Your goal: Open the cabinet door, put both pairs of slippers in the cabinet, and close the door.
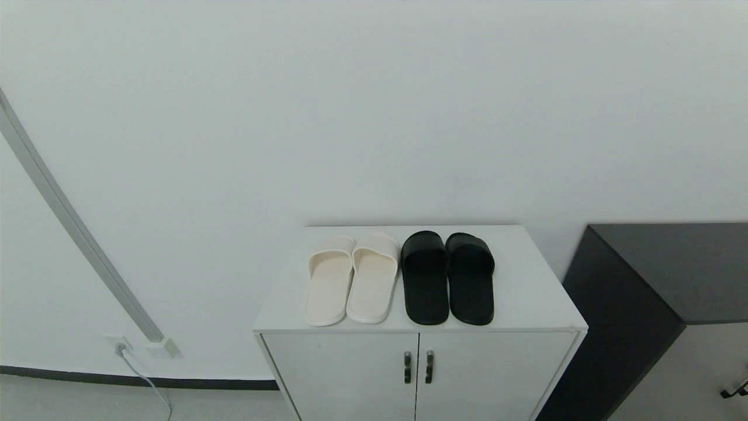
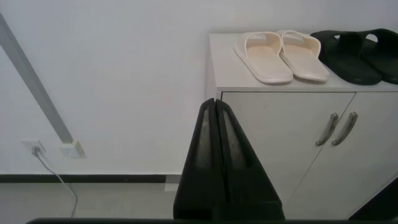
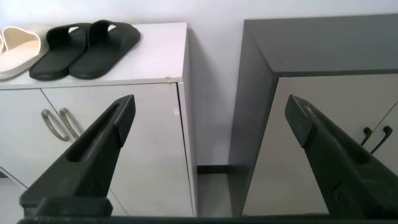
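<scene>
A white two-door cabinet (image 1: 421, 374) stands against the wall with both doors shut and two metal handles (image 1: 418, 366) at the centre seam. On its top lie a cream pair of slippers (image 1: 350, 279) on the left and a black pair of slippers (image 1: 449, 277) on the right, side by side. My left gripper (image 2: 216, 106) is shut and empty, in front of the cabinet's left front corner (image 2: 215, 94) and some way off. My right gripper (image 3: 211, 109) is open wide and empty, facing the cabinet's right edge (image 3: 183, 81) and the gap beside it.
A dark grey cabinet (image 1: 660, 298) stands close on the right of the white one. A slanted cable duct (image 1: 70, 222) runs down the wall to a socket with a cord (image 1: 120, 348) on the left. Bare floor lies left of the cabinet.
</scene>
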Available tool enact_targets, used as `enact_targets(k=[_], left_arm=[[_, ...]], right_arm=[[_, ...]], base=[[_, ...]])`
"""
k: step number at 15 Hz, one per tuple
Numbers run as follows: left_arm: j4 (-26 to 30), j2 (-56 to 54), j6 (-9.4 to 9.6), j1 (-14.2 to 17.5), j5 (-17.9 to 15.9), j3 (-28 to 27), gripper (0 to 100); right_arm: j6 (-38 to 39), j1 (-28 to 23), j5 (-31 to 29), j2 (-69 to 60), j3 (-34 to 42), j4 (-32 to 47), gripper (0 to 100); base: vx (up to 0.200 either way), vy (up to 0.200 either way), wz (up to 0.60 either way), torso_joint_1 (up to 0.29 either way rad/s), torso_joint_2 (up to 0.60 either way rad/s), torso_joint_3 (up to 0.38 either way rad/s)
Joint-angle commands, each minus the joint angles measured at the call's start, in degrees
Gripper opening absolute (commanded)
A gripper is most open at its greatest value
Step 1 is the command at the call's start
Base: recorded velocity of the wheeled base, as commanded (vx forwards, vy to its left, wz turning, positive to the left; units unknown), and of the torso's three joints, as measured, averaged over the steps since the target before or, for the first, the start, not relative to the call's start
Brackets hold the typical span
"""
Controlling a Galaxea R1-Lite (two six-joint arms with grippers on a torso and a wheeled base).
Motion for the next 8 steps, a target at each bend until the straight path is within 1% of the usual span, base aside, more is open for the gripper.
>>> enact_targets(k=[1,6,7,8], left_arm=[[0.00,0.05,-0.02,0.06,0.03,0.00,0],[0.00,0.05,0.07,-0.03,-0.32,0.00,0],[0.09,0.05,0.16,-0.03,-0.76,0.00,0],[0.09,0.05,0.16,-0.03,-0.76,0.00,0]], right_arm=[[0.26,0.01,0.01,0.00,0.00,0.00,100],[0.34,0.28,0.01,1.49,0.00,-0.18,100],[2.98,1.16,0.19,4.13,-4.13,-1.41,100],[12.82,3.00,1.24,10.37,-16.61,-1.32,100]], base=[[0.000,0.000,0.00,0.000,0.00,0.000],[0.000,0.000,0.00,0.000,0.00,0.000],[0.000,0.000,0.00,0.000,0.00,0.000],[0.000,0.000,0.00,0.000,0.00,0.000]])
